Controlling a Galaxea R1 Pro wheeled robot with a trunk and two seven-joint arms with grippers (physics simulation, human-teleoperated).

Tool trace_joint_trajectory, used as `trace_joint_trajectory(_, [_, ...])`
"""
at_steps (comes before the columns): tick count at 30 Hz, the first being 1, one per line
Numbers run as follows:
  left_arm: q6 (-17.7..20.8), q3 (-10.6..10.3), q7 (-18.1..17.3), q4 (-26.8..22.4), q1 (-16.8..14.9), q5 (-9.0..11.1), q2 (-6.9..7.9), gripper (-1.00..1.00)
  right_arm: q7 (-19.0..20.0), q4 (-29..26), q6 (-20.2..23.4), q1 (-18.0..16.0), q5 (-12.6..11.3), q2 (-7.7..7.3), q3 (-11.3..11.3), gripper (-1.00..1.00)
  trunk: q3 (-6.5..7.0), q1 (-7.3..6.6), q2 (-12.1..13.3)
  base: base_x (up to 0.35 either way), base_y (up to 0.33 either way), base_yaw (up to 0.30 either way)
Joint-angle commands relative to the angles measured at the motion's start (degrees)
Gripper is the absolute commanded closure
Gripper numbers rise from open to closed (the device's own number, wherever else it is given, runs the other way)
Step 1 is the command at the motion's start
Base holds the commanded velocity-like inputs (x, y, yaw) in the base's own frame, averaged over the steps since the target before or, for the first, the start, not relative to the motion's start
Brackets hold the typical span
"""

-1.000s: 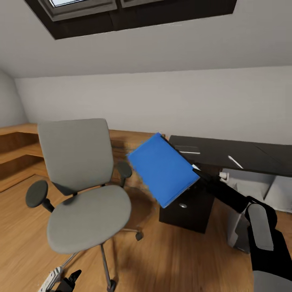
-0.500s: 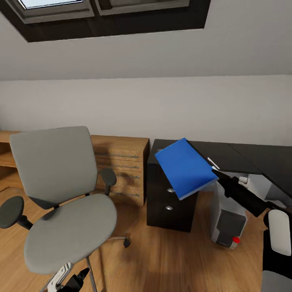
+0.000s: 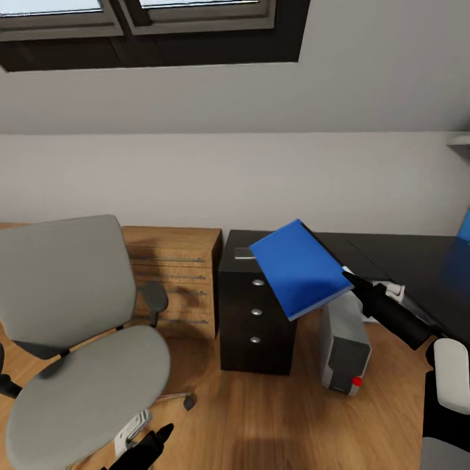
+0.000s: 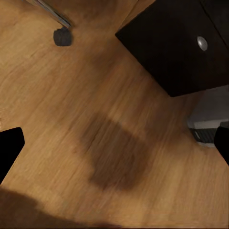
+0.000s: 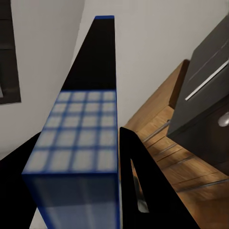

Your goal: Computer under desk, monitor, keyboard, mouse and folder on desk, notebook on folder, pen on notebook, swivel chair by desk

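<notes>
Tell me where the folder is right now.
In the head view the folder is held tilted in the air by the right gripper, in front of the desk, above the computer.

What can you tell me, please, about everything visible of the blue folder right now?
The folder is a thin, flat, bright blue rectangle with a smooth plain face. It hangs tilted in the air, clamped at its lower right corner by the right gripper, touching nothing else. In the head view it overlaps the desk edge and black drawer unit.

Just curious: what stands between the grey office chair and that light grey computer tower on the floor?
In the head view, a black three-drawer cabinet stands between the grey swivel chair and the grey computer tower, with a wooden dresser farther back.
</notes>
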Motion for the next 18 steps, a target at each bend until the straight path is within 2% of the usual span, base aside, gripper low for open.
trace_joint_trajectory(1, [0.27,-0.61,0.41,0.29,-0.3,-0.42,-0.14,-1.0,0.6,0.01,0.25,-0.05,0.61,-0.02,-0.12,1.0,0.14,-0.23,0.39,0.0,0.0,-0.028])
trace_joint_trajectory(6, [0.26,-1.54,0.39,0.84,-0.73,-1.83,-0.4,-1.0,0.6,0.02,0.25,-0.05,0.55,-0.03,-0.06,1.0,1.05,-1.33,2.39,0.0,0.0,-0.012])
trace_joint_trajectory(14, [0.19,-3.51,0.38,1.24,-1.26,-2.26,-0.49,-1.0,0.57,-0.64,0.25,0.04,0.54,0.03,-0.12,1.0,2.49,-3.09,5.6,0.0,0.0,-0.001])
trace_joint_trajectory(17, [0.17,-3.82,0.34,1.3,-1.43,-2.23,-0.62,-1.0,0.37,-0.66,0.25,-0.25,0.65,-0.35,-0.84,1.0,3.03,-3.74,6.81,0.0,0.0,0.0])
trace_joint_trajectory(18, [0.12,-4.0,0.32,2.43,-2.16,-2.19,-0.8,-1.0,-4.71,0.0,0.25,-2.22,0.81,-0.29,-2.72,1.0,3.21,-3.96,7.21,0.0,0.0,0.0])
